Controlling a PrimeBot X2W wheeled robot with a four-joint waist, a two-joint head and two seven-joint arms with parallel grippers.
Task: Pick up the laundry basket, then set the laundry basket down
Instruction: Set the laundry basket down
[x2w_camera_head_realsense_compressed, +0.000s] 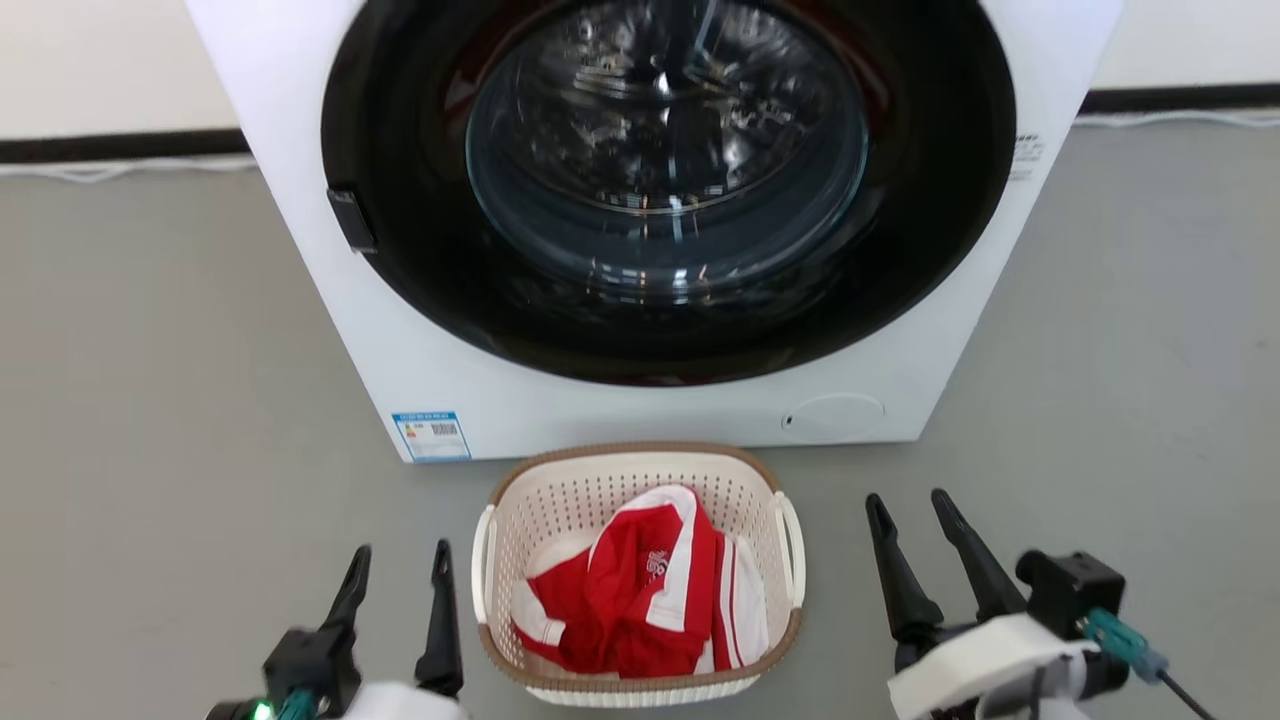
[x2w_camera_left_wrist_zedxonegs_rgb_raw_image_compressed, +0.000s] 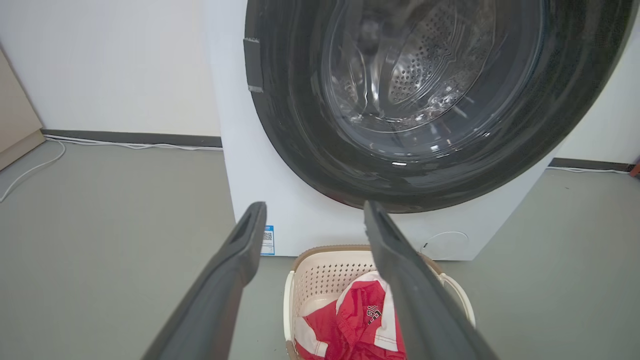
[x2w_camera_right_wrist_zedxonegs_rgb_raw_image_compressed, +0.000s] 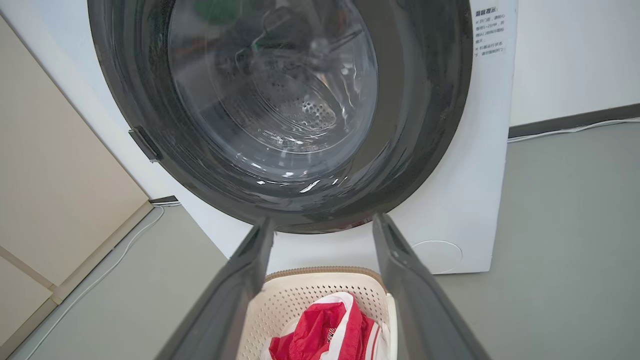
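Left tool (x2w_camera_head_realsense_compressed: 402, 548), right tool (x2w_camera_head_realsense_compressed: 905, 495) flank laundry basket (x2w_camera_head_realsense_compressed: 640, 448); blue label (x2w_camera_head_realsense_compressed: 432, 436) on washer (x2w_camera_head_realsense_compressed: 330, 300) illegible.

Laundry basket (x2w_camera_head_realsense_compressed: 585, 500): cream plastic, smooth and perforated, with a brown woven-look rim; inside it a garment (x2w_camera_head_realsense_compressed: 640, 600) of red and white cloth, soft and creased. Washing machine (x2w_camera_head_realsense_compressed: 400, 340): smooth white casing with a slight sheen, door (x2w_camera_head_realsense_compressed: 665, 140) with a glossy dark surround and clear reflective glass, perforated bright metal drum (x2w_camera_left_wrist_zedxonegs_rgb_raw_image_compressed: 425, 75) behind. Floor (x2w_camera_head_realsense_compressed: 150, 400): grey, matt, even.
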